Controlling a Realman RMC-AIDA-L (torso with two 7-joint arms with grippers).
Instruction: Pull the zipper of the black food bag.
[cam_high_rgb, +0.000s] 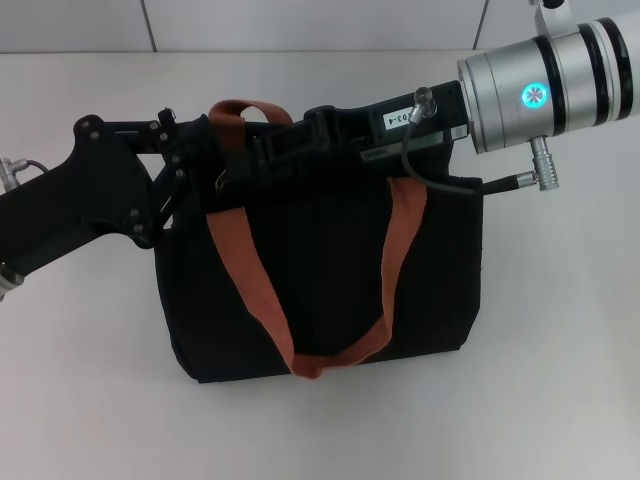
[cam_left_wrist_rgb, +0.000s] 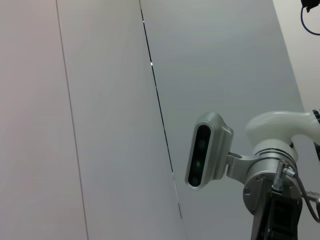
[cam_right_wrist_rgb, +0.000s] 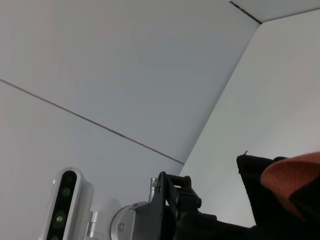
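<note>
Grippers meet at the black food bag's (cam_high_rgb: 320, 290) top edge, upper centre of the head view. Left gripper (cam_high_rgb: 200, 150) comes from the left, right gripper (cam_high_rgb: 290, 140) from the right. The left is clenched; whether the right is, I cannot tell.

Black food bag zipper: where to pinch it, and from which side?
The pull tab itself isn't discernible; the top edge of the black food bag is covered by both grippers. Probably pinch the tab from above, along the top edge where the right gripper sits, while the left gripper steadies the bag's left corner.

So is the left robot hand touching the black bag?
Cannot tell. In the head view the left gripper overlaps the black food bag's top corner, black against black, hiding any gap or contact.
</note>
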